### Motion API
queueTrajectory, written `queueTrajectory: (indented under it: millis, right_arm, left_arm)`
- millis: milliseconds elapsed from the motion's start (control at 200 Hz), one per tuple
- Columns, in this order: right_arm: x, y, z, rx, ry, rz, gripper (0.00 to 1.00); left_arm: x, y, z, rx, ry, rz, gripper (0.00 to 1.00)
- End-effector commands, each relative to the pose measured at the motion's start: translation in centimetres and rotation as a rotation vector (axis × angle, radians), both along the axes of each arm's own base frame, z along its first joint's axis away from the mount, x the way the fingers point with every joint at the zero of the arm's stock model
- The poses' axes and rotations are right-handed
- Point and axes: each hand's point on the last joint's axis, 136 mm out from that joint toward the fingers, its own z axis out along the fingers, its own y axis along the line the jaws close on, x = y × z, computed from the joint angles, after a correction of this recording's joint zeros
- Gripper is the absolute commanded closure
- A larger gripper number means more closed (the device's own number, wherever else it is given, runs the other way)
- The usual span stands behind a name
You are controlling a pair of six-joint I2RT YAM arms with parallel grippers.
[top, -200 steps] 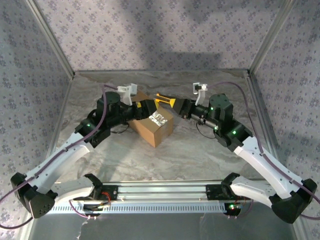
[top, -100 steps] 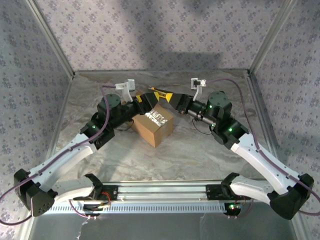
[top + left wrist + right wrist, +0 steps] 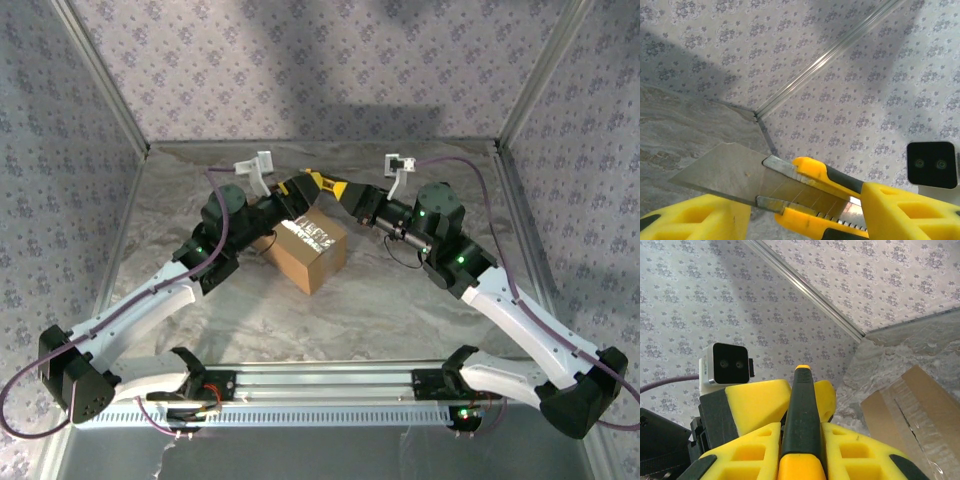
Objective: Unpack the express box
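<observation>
The 2 arms share one build: the left arm (image 3: 140,305) and right arm (image 3: 525,320) have smooth white shells on the long links and chunky black housings at the joints. A small green light (image 3: 459,261) glows on the black housing. A thin purple cable (image 3: 665,382) runs to the left wrist and another purple cable (image 3: 460,165) arcs over the right. The left pincer (image 3: 800,205) has blocky yellow fingers (image 3: 910,210) with moulded recesses; the right pincer (image 3: 802,440) has matching yellow fingers (image 3: 855,450) tipped with black patches. The left wrist camera (image 3: 725,365) is a white box with a black face and 2 lenses; the right wrist camera (image 3: 931,164) looks alike.
</observation>
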Motion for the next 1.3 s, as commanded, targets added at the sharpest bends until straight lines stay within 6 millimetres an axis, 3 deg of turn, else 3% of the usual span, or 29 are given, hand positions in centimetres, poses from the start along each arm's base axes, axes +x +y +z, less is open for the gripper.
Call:
queueTrajectory:
  millis: [0, 240, 825, 1039, 1154, 1294]
  right_arm:
    - [-1.1, 0.5, 2.9, 0.057, -0.060, 0.049, 1.00]
    - [-0.6, 0.2, 2.8, 0.070, -0.047, 0.025, 1.00]
    - [-0.6, 1.2, 3.3, 0.118, -0.032, 0.070, 1.00]
    - [-0.9, 1.5, 3.0, 0.121, -0.018, 0.088, 1.00]
    - [-0.9, 1.5, 2.5, 0.120, -0.003, 0.090, 1.00]
    - [-1.0, 1.4, 1.8, 0.113, 0.016, 0.087, 1.00]
  left_arm:
    - [0.2, 0.3, 2.5, -0.082, -0.056, 0.025, 0.40]
    - [-0.3, 0.3, 3.9, -0.130, -0.090, 0.018, 0.41]
    - [0.3, 0.1, 3.9, -0.168, -0.095, 0.031, 0.51]
    - [0.4, 0.2, 3.6, -0.167, -0.092, 0.041, 0.62]
    - [0.5, 0.3, 3.4, -0.163, -0.088, 0.048, 0.74]
    - [0.6, 0.4, 2.9, -0.152, -0.075, 0.060, 0.99]
